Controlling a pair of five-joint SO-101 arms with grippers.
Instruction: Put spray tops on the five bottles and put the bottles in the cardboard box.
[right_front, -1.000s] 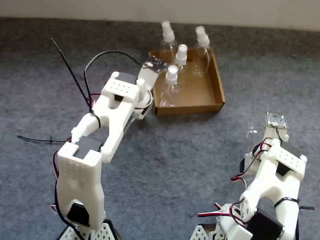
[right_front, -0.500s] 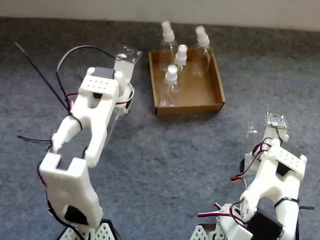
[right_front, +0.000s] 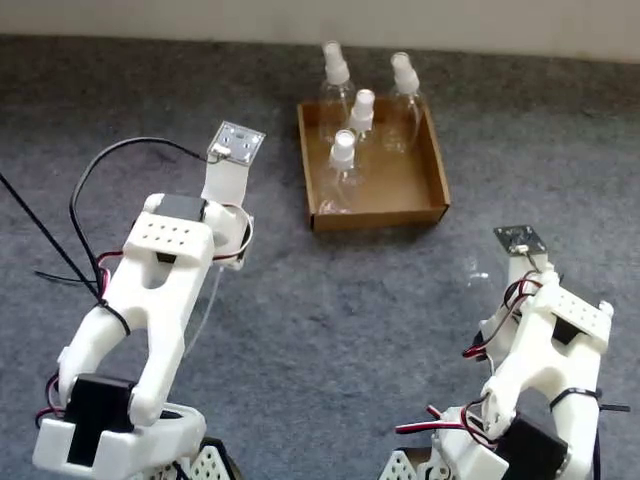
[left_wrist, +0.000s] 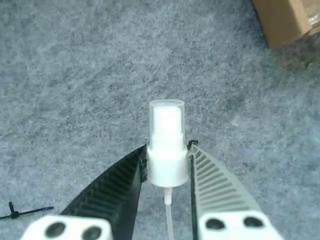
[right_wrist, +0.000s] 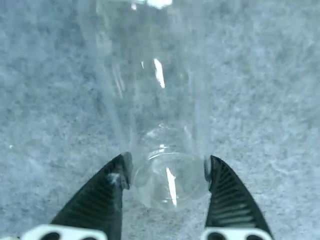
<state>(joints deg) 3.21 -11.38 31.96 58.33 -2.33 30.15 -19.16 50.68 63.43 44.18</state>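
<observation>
My left gripper (left_wrist: 166, 162) is shut on a white spray top (left_wrist: 166, 145), its thin dip tube hanging down between the fingers. In the high view this gripper (right_front: 226, 200) hovers over the carpet, left of the cardboard box (right_front: 432, 170). Several clear bottles with white spray tops stand in the box, such as one near the front left (right_front: 343, 165). My right gripper (right_wrist: 167, 172) is opening around a clear bottle (right_wrist: 150, 90) with no top. In the high view that bottle (right_front: 478, 270) shows faintly ahead of the right gripper (right_front: 508, 272), below the box's right corner.
Grey carpet (right_front: 330, 300) covers the table, open between the two arms. A corner of the box (left_wrist: 287, 20) shows in the left wrist view. Black cables loop from the left arm (right_front: 110, 170), and a black cable tie (right_front: 70, 278) lies at the left.
My left arm has drawn back from the box's left edge toward the front left, carrying the spray top. The right gripper has turned slightly with the bottle.
</observation>
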